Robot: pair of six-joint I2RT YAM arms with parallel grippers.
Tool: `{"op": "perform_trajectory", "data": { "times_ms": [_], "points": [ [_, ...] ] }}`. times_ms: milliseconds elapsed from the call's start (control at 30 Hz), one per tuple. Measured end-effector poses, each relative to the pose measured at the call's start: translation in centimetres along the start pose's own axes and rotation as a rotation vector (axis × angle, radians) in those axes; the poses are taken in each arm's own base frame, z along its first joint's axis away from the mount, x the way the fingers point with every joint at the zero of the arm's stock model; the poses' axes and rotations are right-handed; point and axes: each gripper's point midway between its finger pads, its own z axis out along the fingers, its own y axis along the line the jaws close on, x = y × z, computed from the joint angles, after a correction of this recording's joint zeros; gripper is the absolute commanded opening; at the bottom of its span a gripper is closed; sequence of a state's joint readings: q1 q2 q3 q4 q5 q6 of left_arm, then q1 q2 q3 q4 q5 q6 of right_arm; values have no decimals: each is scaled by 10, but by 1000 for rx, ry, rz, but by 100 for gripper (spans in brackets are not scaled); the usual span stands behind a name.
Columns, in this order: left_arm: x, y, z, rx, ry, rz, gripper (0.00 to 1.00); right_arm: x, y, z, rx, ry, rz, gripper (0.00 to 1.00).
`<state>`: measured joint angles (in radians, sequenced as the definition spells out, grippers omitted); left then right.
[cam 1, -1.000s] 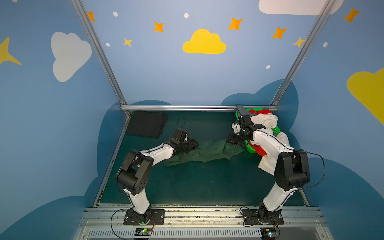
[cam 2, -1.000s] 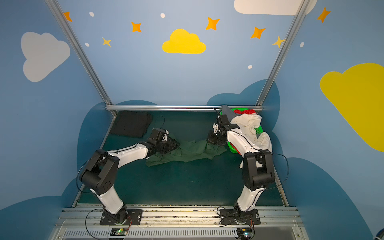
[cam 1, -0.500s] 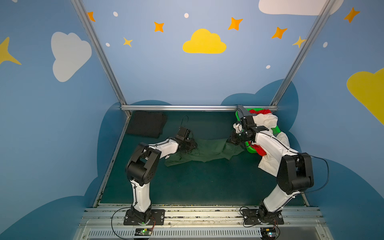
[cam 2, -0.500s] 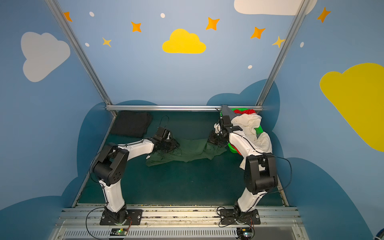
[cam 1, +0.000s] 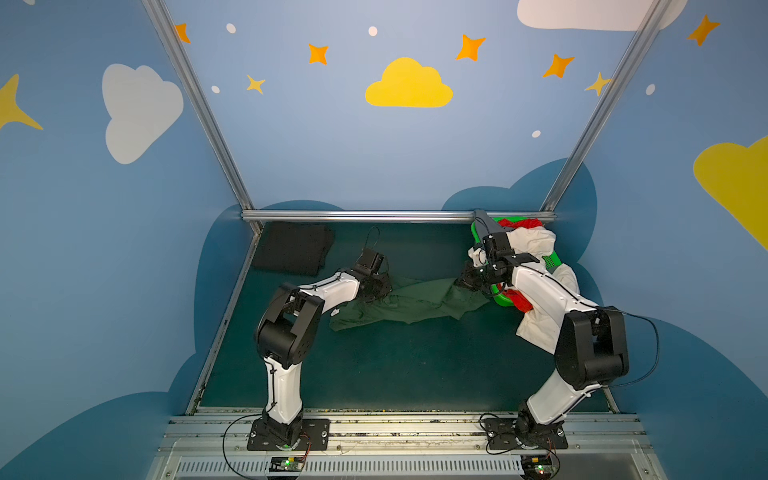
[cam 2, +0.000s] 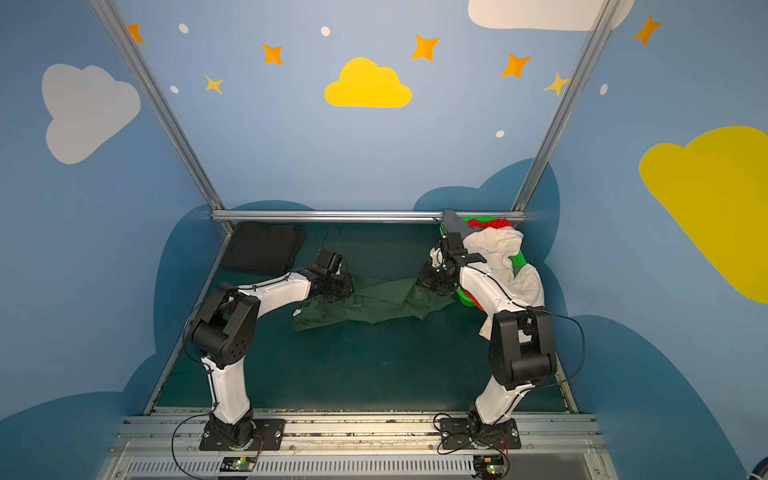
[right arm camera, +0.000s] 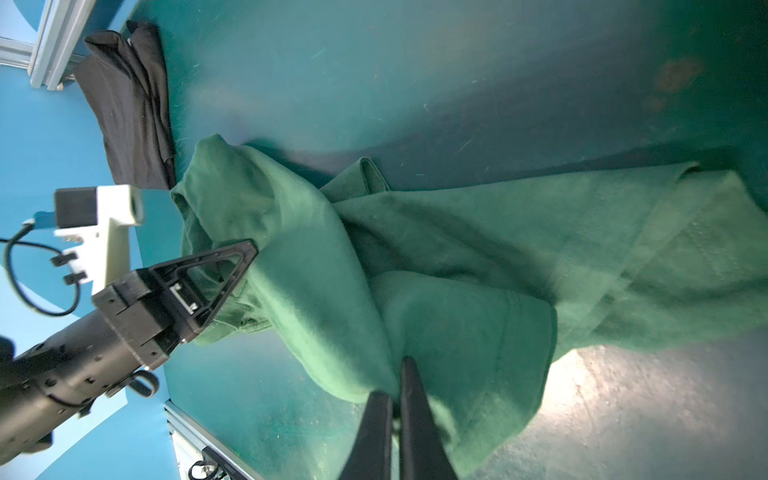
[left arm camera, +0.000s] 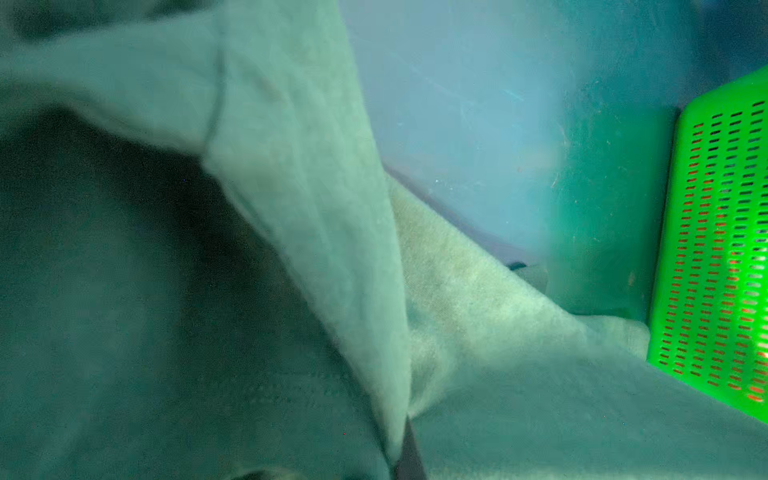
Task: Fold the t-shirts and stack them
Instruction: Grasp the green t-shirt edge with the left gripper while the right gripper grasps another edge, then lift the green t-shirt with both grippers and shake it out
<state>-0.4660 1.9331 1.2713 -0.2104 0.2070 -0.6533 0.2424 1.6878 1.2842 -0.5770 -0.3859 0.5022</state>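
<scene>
The left pincer [cam 1: 376, 287] has just snapped together on the left-hand part of the dark green t-shirt [cam 1: 409, 303]. A moment ago its jaws stood apart over that cloth. In the left wrist view the fabric gathers into a ridge that runs down into the closed fingers. The right pincer [cam 1: 468, 282] stays clamped on the opposite end of the same shirt, its tips pinching a fold.

Both ends are now held, so I reckon the shirt is ready to be lifted and pulled out flat. For now it lies crumpled across the middle of the table [cam 1: 374, 365], between the two arms, not yet folded.

Just beside the right pincer, in the far right corner, stands the green mesh basket [cam 1: 550, 261]. A cream-white t-shirt [cam 1: 532, 241] heaps out of it and spills over the rim, with a red t-shirt [cam 1: 519, 224] and a grey t-shirt [cam 1: 484, 222] showing at the back. Well apart, in the far left corner, a black t-shirt [cam 1: 293, 253] lies folded.
</scene>
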Motion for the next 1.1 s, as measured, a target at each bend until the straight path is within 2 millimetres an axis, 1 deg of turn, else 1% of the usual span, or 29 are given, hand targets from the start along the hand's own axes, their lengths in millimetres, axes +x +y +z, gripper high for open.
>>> {"op": "perform_trajectory", "data": {
  "times_ms": [100,167,300,433,567,667,733,800,833,1000,1100],
  "points": [
    [-3,-4,-19,6,-25,17,4,0,0,-1,0,-2,-1,0],
    [-5,-9,-36,23,-47,29,4,0,1,-2,-1,-5,0,0],
    [-12,-24,-75,77,-107,63,4,-2,5,-9,-6,-25,-4,0],
    [-14,-34,-101,107,-136,89,4,-2,12,-17,-13,-43,-20,0],
    [-15,-38,-129,121,-167,118,4,1,21,-26,-12,-60,-47,0],
    [-25,-42,-157,127,-247,143,4,-2,31,-32,-16,-72,-64,0],
    [-36,-42,-170,132,-294,151,4,-14,42,-39,-28,-92,-75,0],
    [-56,-42,-180,129,-338,148,4,-36,60,-47,-54,-137,-96,0],
    [-69,-44,-185,125,-355,146,4,-48,69,-51,-68,-159,-108,0],
    [-158,-68,-201,157,-459,167,4,-114,116,-68,-124,-283,-180,0],
    [-200,-86,-210,180,-477,192,4,-148,143,-82,-147,-341,-220,0]
  ]
}}
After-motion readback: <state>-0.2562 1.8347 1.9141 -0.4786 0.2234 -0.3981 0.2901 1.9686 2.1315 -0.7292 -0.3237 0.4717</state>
